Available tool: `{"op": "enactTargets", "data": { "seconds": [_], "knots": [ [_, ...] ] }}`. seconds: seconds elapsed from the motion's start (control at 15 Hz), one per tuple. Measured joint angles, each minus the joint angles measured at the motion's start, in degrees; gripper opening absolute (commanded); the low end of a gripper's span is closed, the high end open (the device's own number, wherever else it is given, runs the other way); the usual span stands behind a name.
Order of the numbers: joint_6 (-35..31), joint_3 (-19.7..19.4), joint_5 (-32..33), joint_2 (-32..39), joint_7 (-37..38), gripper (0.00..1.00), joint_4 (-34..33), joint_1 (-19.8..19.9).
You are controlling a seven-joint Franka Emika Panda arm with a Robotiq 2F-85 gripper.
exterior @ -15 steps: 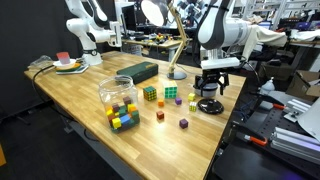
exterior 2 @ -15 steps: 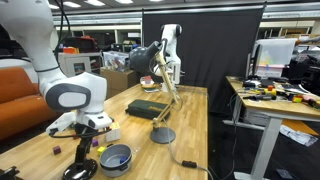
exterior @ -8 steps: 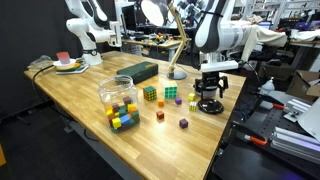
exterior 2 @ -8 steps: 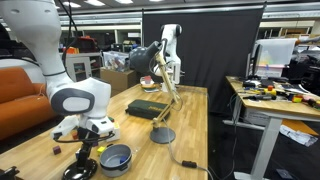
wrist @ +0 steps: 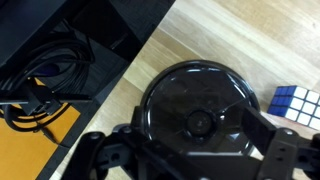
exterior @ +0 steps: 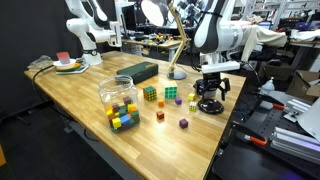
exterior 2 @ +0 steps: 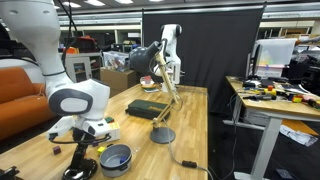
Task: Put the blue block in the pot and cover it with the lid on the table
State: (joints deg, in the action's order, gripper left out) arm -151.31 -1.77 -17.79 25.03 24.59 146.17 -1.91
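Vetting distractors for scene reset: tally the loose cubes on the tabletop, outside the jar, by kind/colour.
Puzzle cubes: 3
Orange small cube: 1
Purple small cube: 2
Yellow-green cube: 1
Red small cube: 1
Total: 8

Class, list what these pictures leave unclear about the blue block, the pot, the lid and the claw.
- Blue block: seen inside the pot in an exterior view, but small and blurred.
- Claw: open astride the lid in the wrist view, but its dark, blurred fingers leave contact unclear.
- Pot: outside the wrist view's frame.
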Motion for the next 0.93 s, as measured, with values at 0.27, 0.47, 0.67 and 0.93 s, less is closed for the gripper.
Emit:
{"op": "enactTargets", "data": {
  "seconds": [0.27,0.47,0.67,0.93],
  "knots": [
    [0.62,-0.01,-0.07,0.13,-0.21,0.49,0.03,0.71],
    [0.62,0.0,-1.23,0.14,-1.29,0.28,-0.12,1.51],
    [0.62,0.07,-2.55,0.13,-2.35,0.09,-0.23,2.12],
    [0.85,0.1,-3.98,0.11,-3.22,0.08,-0.24,2.67]
  ]
}}
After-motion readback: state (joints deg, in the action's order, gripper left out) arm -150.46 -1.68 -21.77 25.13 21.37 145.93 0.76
